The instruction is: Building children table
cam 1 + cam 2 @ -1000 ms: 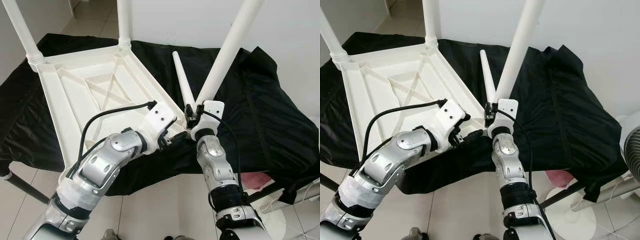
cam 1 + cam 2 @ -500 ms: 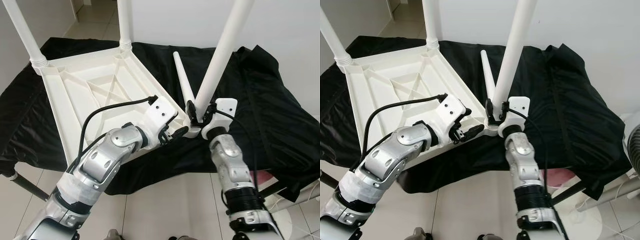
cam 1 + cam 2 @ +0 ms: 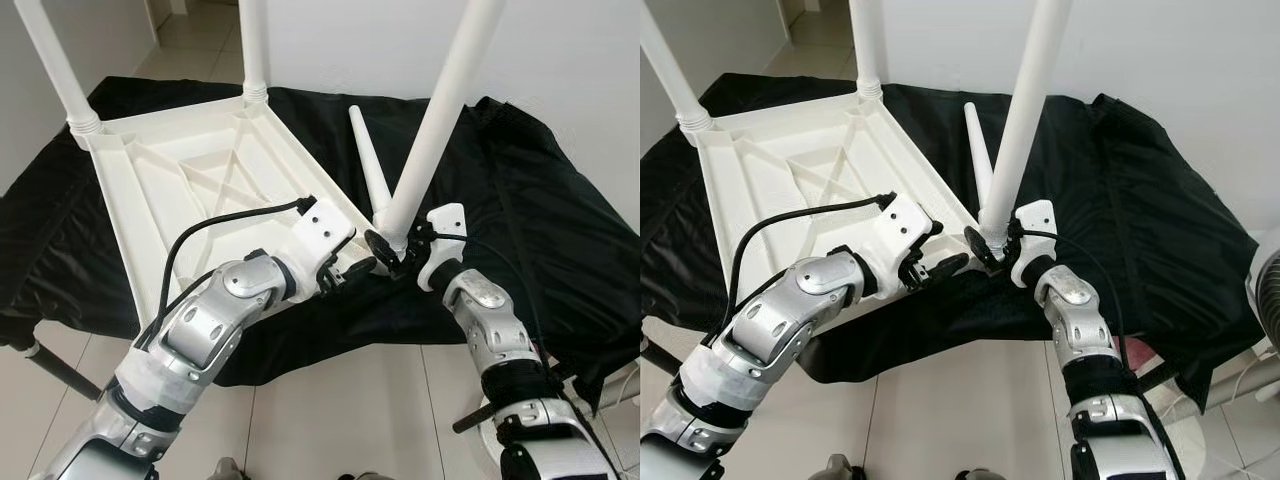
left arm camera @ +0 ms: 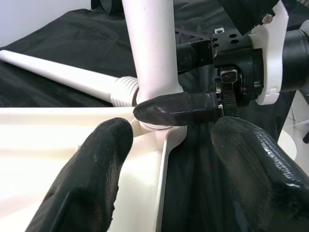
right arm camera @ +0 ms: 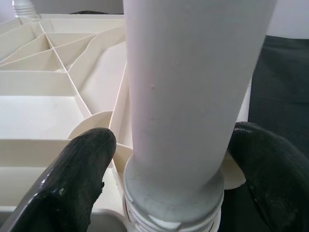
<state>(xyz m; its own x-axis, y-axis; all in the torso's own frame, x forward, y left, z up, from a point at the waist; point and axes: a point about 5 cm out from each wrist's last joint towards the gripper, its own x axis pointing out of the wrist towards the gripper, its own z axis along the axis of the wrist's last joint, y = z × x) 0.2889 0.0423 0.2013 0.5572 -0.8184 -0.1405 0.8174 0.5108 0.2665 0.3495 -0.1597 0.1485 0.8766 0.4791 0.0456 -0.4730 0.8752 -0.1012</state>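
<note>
A white plastic table top (image 3: 190,190) lies upside down on a black cloth (image 3: 520,190) spread over a low surface, its ribbed underside facing up. Two white legs stand upright in the far corners, one at the far left (image 3: 62,75) and one further right (image 3: 252,50). A third leg (image 3: 440,110) stands at the near right corner, leaning away to the right, its lower end seated in the corner socket (image 5: 174,193). A fourth, loose leg (image 3: 367,165) lies on the cloth just beside that corner, its threaded end near the socket. The right gripper (image 3: 392,252) is at the base of the leaning leg, its two black fingers (image 5: 82,164) spread to either side of it and close against it; whether they press on it is unclear. The left gripper (image 3: 352,268) hovers at the same corner, over the table edge, its fingers (image 4: 91,169) apart and holding nothing. A pale tiled floor (image 3: 330,410) lies below.
</note>
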